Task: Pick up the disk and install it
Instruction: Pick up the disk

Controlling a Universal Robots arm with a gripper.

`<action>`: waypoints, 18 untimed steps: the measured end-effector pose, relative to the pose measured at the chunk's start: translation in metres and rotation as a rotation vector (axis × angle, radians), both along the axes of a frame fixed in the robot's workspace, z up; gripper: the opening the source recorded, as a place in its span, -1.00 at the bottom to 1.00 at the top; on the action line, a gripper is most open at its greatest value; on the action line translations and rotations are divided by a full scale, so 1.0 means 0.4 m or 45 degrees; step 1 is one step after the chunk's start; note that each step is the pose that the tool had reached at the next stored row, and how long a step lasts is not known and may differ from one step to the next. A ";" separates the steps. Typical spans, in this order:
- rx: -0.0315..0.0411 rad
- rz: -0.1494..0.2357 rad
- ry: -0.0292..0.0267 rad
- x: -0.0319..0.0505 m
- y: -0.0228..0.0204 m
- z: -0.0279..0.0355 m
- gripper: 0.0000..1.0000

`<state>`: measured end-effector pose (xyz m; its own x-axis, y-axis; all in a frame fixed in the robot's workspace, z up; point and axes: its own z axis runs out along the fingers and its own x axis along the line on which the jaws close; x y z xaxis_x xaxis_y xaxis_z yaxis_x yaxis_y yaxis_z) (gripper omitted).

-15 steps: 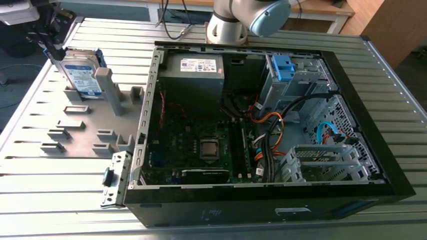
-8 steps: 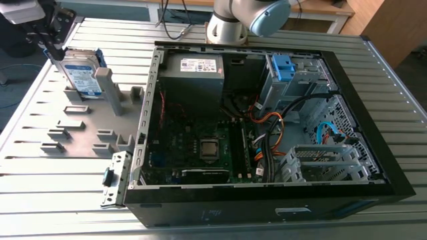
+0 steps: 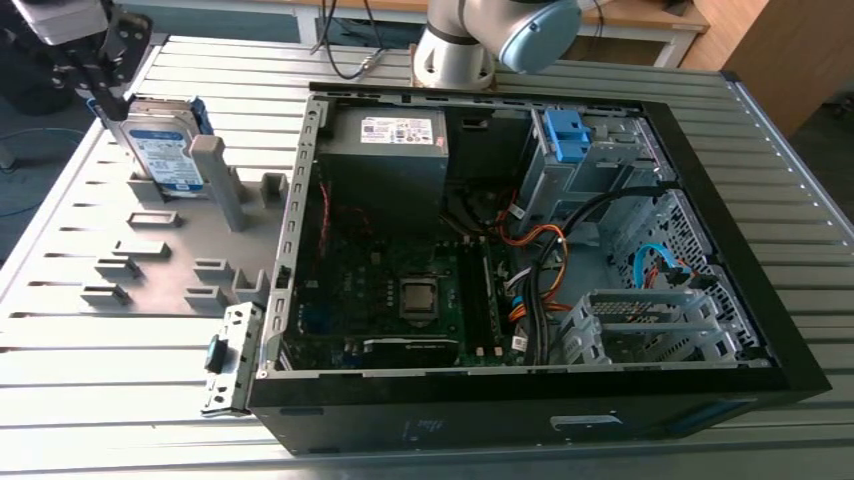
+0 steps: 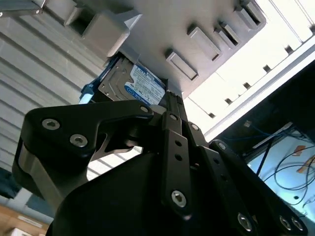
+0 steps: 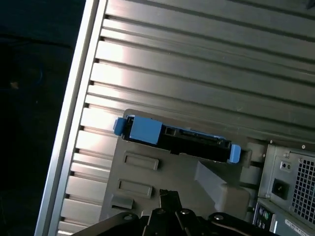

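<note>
The disk [image 3: 163, 150] stands on edge in a slot of a grey holder plate [image 3: 160, 255], on the exterior view's left. It is silver-grey with a white-and-blue label and a bright blue carrier. In the first wrist view the disk [image 5: 177, 140] appears edge-on, and the second wrist view shows the disk's label face [image 4: 140, 86]. My gripper [image 3: 111, 100] hangs just above and beside its top corner. The black fingers [image 4: 170, 105] lie together, and the gripper [image 5: 168, 195] is shut on nothing, a short gap away from the disk.
An open computer case [image 3: 300, 200] lies on the slatted metal table, on the exterior view's right of the holder plate. Inside are a drive cage with a blue latch [image 3: 567, 135], cables and a mainboard. The arm's base [image 3: 461, 50] stands behind the case.
</note>
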<state>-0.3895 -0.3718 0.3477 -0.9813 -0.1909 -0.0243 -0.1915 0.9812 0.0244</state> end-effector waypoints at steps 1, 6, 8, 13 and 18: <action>0.0000 0.023 0.0000 0.000 0.000 0.000 -0.79; 0.0000 0.139 0.0000 0.000 0.000 0.000 -0.79; 0.0000 0.185 0.0000 0.000 0.000 -0.001 -0.79; 0.0000 0.302 -0.0001 0.000 0.000 -0.001 -0.79; 0.0001 0.417 -0.0001 0.000 0.000 -0.001 -0.79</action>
